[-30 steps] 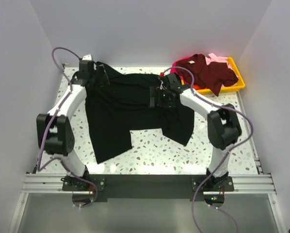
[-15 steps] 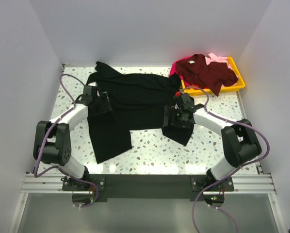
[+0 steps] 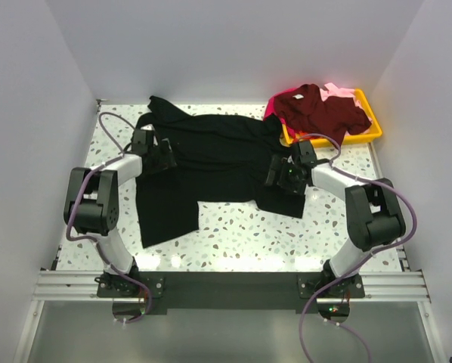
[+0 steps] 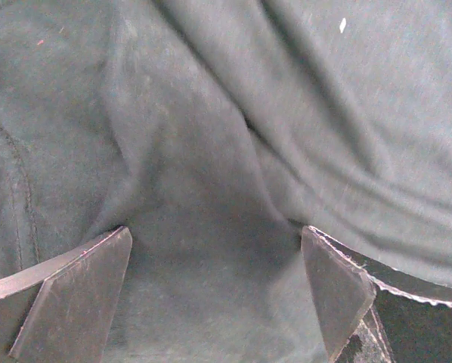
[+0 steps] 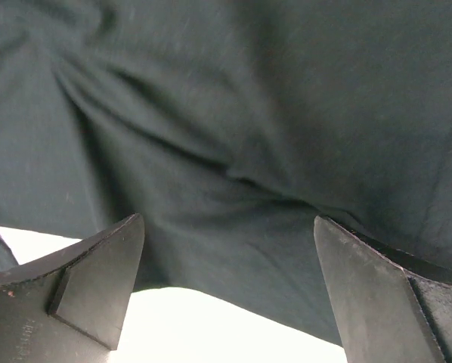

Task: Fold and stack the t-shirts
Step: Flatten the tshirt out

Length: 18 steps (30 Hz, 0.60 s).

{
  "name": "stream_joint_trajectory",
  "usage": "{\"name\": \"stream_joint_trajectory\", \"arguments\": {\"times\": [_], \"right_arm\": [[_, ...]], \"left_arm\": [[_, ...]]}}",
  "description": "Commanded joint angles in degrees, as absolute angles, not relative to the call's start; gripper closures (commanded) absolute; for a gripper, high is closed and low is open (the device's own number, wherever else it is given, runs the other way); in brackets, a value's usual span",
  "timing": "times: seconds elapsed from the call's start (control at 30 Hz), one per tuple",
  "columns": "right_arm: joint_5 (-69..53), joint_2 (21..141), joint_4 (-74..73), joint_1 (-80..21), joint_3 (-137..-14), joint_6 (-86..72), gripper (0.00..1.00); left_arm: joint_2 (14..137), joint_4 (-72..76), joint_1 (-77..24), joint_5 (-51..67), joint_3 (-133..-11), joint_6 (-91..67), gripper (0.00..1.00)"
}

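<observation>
Left gripper [image 3: 158, 156] placed over left side of black shirt [image 3: 211, 155], fingers spread, nothing pinched. Black shirt laid rumpled across middle of table [image 3: 241, 234], creased, one flap stretched toward near-left. Right gripper [image 3: 284, 175] placed at shirt's right edge, fingers spread wide. Maroon shirt [image 3: 320, 112] heaped in tray [image 3: 371, 130] at far right, magenta shirt [image 3: 272, 108] and pink shirt [image 3: 338, 91] glimpsed under it.

Magenta shirt [image 3: 271, 107] and pale pink shirt [image 3: 336, 91] mostly out of sight beneath the maroon shirt [image 3: 320, 110].
</observation>
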<state>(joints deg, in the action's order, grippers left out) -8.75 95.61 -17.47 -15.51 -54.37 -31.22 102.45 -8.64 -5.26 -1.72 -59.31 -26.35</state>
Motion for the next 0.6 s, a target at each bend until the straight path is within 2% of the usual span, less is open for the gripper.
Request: {"name": "stream_joint_trajectory", "arguments": {"times": [0.0,0.3,0.4,0.57], "right_arm": [[-7.9,99.0,-18.1,-13.0,-55.2,-30.9,0.01],[-7.8,104.3,-22.1,-7.9,-64.1,-26.7,0.01],[-8.8,105.0,-23.2,-7.8,-66.9,-24.8,0.02],[-9.1,101.0,-23.8,-7.8,-67.9,-23.6,0.02]], "left_arm": [[107.1,-7.8,-4.7,-0.3,-61.4,-25.8,0.0],[111.3,-8.2,-4.7,1.0,-68.6,-23.7,0.0],[108.2,-8.6,-4.8,0.2,-67.9,-23.5,0.0],[94.5,-10.8,-4.8,-10.5,-58.7,-26.0,0.0]]}}
